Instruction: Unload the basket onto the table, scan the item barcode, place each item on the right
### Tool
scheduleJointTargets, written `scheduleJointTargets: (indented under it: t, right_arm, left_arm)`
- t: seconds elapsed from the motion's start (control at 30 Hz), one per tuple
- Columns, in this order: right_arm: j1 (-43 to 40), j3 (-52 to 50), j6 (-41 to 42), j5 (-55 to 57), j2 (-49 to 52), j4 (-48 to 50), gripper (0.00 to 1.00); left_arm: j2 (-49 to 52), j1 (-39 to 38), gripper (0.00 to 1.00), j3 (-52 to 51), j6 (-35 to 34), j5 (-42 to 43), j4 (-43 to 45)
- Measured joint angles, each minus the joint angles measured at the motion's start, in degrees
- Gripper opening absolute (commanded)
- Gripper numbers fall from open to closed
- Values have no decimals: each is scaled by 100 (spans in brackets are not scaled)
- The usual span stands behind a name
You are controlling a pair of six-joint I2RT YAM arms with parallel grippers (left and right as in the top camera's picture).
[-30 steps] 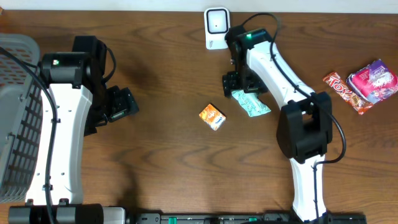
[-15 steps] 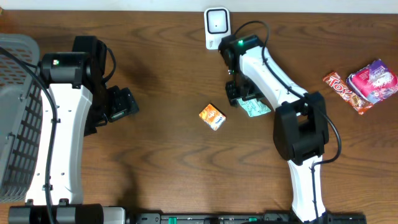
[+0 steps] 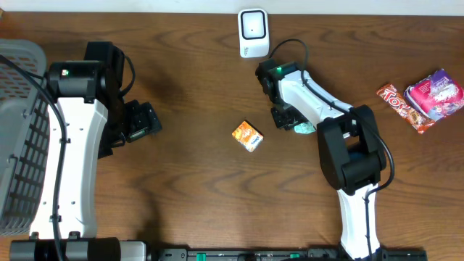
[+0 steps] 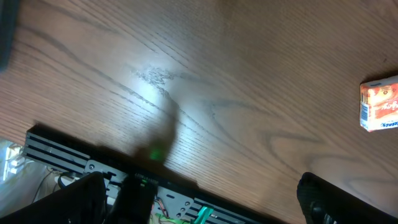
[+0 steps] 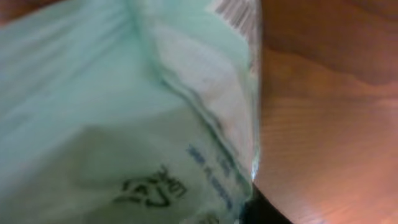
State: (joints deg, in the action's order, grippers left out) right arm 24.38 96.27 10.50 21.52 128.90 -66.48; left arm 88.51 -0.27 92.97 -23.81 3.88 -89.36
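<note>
Right of the tabletop's (image 3: 188, 181) middle, the right tool (image 3: 288, 118) sits down on the mint-green packet (image 5: 124, 124) and covers most of it. Whether its jaws pinch the packet I cannot tell. The left tool (image 3: 141, 121) hangs spread wide, well apart from the orange box (image 3: 247, 135).

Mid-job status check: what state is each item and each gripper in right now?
left gripper: open, empty, above the table.
right gripper: down on the green packet; grip unclear.
green packet: on the table, creased, mostly under that gripper.
orange box: lying flat, untouched.
scanner: upright at the far edge, nothing presented.
purple packet: flat, at right.
candy bar: flat, against the purple packet.
basket: left edge, open side up.
</note>
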Motion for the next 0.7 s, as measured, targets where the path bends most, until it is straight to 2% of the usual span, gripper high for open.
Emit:
scheduleJointTargets:
  t: [0.2, 0.33, 0.47, 0.57, 0.7]
  right_arm:
    - [-55, 7, -140, -138, -42, 66, 2]
    - [-212, 256, -361, -852, -42, 79, 2]
    - [-466, 645, -920, -2721, -37, 190, 6]
    - [-688, 728, -1696, -4548, -37, 205, 4]
    - [-918, 719, -2166, -5716, -9, 376, 2]
  left_arm:
    - [0, 0, 98, 0, 0, 0, 0]
    - [0, 0, 98, 0, 0, 0, 2]
    - [0, 0, 98, 0, 0, 0, 0]
    - [0, 0, 98, 0, 0, 0, 0]
    - [0, 0, 98, 0, 0, 0, 0]
